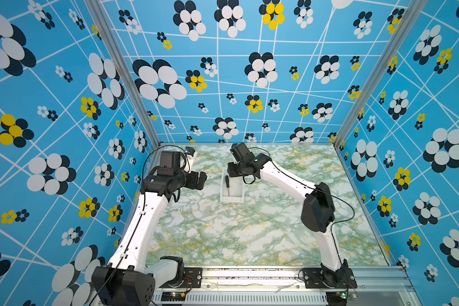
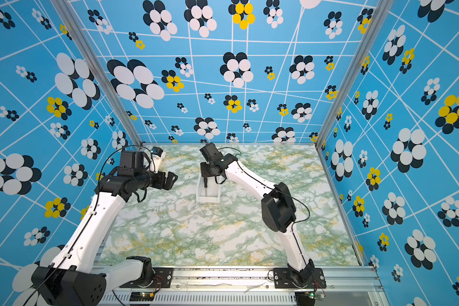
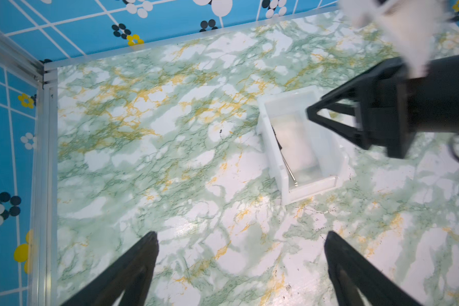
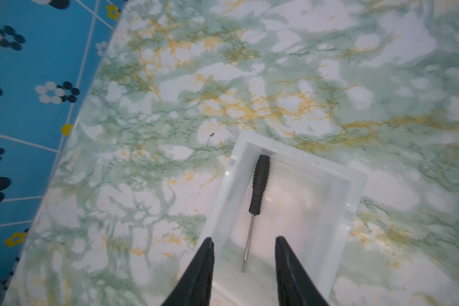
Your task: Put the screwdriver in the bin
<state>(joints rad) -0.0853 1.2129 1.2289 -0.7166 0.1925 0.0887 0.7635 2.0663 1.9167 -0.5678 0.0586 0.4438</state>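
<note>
- While the screwdriver (image 4: pixel 259 185) is lying flat on the floor of the bin (image 4: pixel 354 190), its black handle is sitting close to one end wall and its thin shaft is running along a long wall toward the opposite end; it is lying wholly inside the walls, so I judge that the placing itself is looking done.
- Lengthwise is the sensible way for it to be lying; the tool is slim and shorter than the bin, so it is clearing both end walls and resting level, not leaning on a rim.
- Over the bin, the right gripper (image 4: pixel 244 239) is hanging above the shaft end of the tool; its jaws are standing partly apart with a clear gap between them; they are pinching nothing, and the shaft is showing through that gap, down on the bin's floor and apart from the tips.
- Being held straight above the bin suits a short drop, to my eye; the tool is landing inside the walls and not skidding out onto the marbled table (image 1: pixel 223 238).
- Beside the bin and well apart from it, the left gripper (image 3: pixel 241 235) is hovering with its fingers spread wide and empty; it is touching nothing and leaving the space over the bin to its partner.
</note>
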